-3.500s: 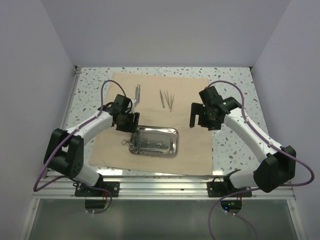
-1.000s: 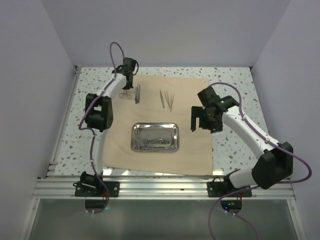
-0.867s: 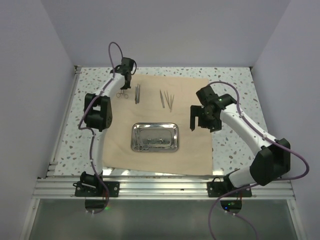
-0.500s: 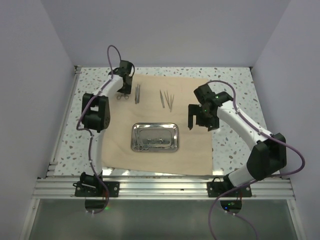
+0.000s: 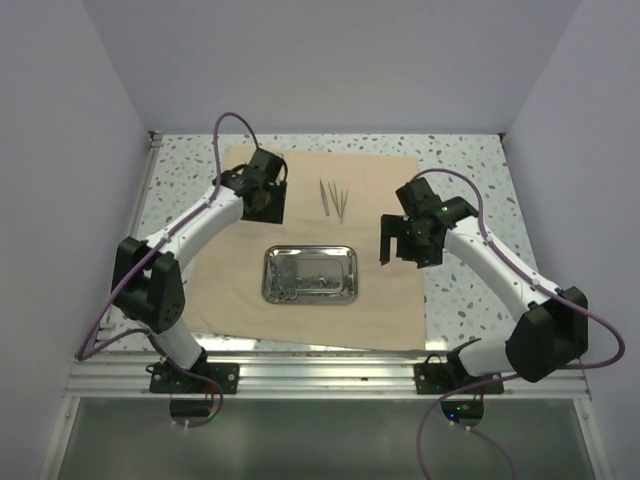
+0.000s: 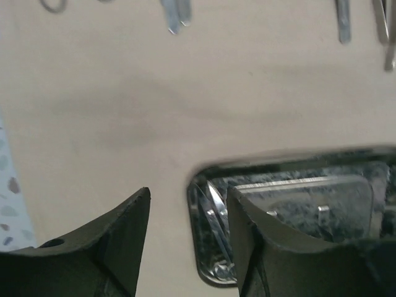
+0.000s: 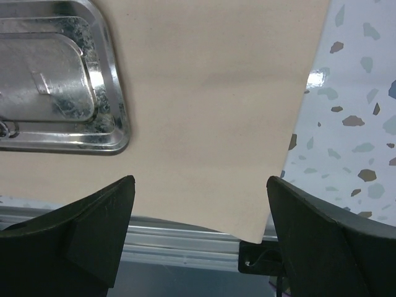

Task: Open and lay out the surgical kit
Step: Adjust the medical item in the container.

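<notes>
- A second ago my left gripper (image 5: 266, 196) was clamped on a ring-handled instrument (image 6: 53, 5) at the far-left corner of the cloth wrap (image 5: 390, 300), well beyond the steel tray (image 5: 310, 249). It has since let go and swung back toward the tray.
- Its jaws now stand partly apart with nothing between them. In the wrist view they hang just above the tray's left end (image 6: 193, 204).
- The ring-handled instrument lies on the cloth beyond the tray's far-left side, next to a tweezer-like pair (image 6: 176, 15). In the overhead view my own arm hides both.
- Four thin instruments (image 5: 334, 200) lie in a row just beyond the tray's far side, unmoved.
- My right gripper (image 5: 398, 248) hovers off the tray's right end over bare cloth (image 7: 216, 93). Its jaws (image 7: 201, 247) are spread wide and empty, much as they were a second ago.
- The wrap lies flat and fully open, and the tray sits near its middle.
- Something silvery remains at the tray's left end (image 6: 213, 204); it looks like one or more instruments, but I cannot count them through the glare.
- I judge that one more piece is now laid out, and that my next job is another pick from the tray.
</notes>
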You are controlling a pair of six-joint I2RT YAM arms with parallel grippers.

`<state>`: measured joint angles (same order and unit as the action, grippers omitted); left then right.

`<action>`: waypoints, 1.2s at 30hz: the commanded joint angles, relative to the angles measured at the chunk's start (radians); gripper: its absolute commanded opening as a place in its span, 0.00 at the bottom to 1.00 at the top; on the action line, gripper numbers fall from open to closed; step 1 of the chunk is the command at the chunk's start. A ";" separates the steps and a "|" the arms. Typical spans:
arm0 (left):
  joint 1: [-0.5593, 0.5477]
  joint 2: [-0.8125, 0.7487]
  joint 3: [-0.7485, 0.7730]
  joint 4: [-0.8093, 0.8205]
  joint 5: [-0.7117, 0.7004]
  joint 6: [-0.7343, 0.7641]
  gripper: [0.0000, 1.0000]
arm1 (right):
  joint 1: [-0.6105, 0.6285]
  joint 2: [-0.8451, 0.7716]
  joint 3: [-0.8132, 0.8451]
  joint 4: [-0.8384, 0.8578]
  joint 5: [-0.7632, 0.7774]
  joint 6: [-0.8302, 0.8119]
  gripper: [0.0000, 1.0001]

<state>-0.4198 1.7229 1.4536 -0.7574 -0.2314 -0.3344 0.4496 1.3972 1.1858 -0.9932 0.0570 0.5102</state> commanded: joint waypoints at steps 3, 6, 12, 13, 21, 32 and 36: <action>-0.105 -0.115 -0.200 -0.022 0.145 -0.201 0.50 | -0.003 -0.072 -0.048 0.034 -0.029 -0.024 0.91; -0.169 -0.137 -0.257 -0.011 0.152 -0.256 0.48 | -0.003 -0.093 -0.061 0.033 -0.031 -0.027 0.91; -0.272 -0.109 -0.309 0.012 0.188 -0.328 0.43 | -0.002 -0.138 -0.081 0.019 -0.028 -0.036 0.91; -0.284 -0.100 -0.314 0.013 0.187 -0.336 0.43 | -0.003 -0.144 -0.084 0.018 -0.028 -0.039 0.91; -0.335 -0.121 -0.374 0.006 0.130 -0.425 0.41 | -0.003 -0.202 -0.135 0.001 -0.026 -0.044 0.92; -0.333 -0.118 -0.394 0.033 0.037 -0.459 0.42 | -0.003 -0.199 -0.127 -0.012 -0.026 -0.050 0.92; -0.333 -0.094 -0.394 0.050 0.001 -0.460 0.41 | -0.002 -0.195 -0.117 -0.019 -0.022 -0.050 0.92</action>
<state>-0.7528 1.6169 1.0534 -0.7475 -0.1719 -0.7715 0.4492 1.2079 1.0409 -0.9890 0.0357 0.4782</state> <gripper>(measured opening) 0.418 0.916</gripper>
